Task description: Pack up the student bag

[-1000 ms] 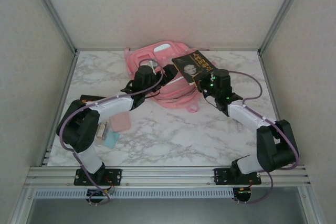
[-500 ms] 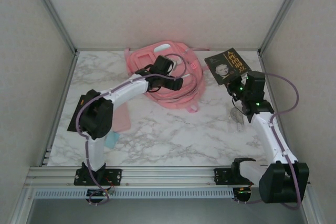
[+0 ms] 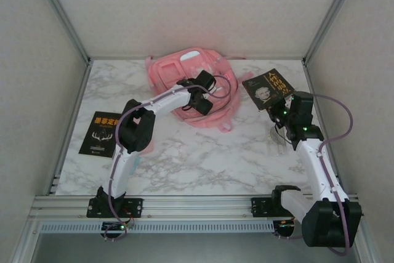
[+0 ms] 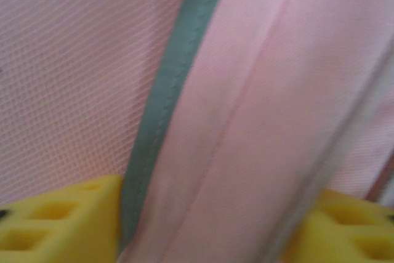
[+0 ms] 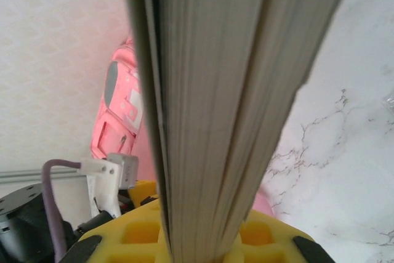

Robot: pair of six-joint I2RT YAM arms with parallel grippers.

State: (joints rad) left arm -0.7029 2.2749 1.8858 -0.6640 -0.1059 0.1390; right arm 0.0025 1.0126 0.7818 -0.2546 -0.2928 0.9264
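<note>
Top view: the backpack [image 3: 165,77] lies at the far middle of the worktop [image 3: 203,158]. Your left claw [image 3: 202,95] sits on it. Your right claw [image 3: 283,105] pinches a book [image 3: 266,86] off to the backpack's right.

Left wrist: pink fabric runs between the fingers [image 4: 55,214]. You cannot tell whether they grip it. A shallow bite could slip and leave the opening shut.

Right wrist: the book is clamped by one edge. A fast swing could lever it loose, or its corner could snag the fabric.
</note>
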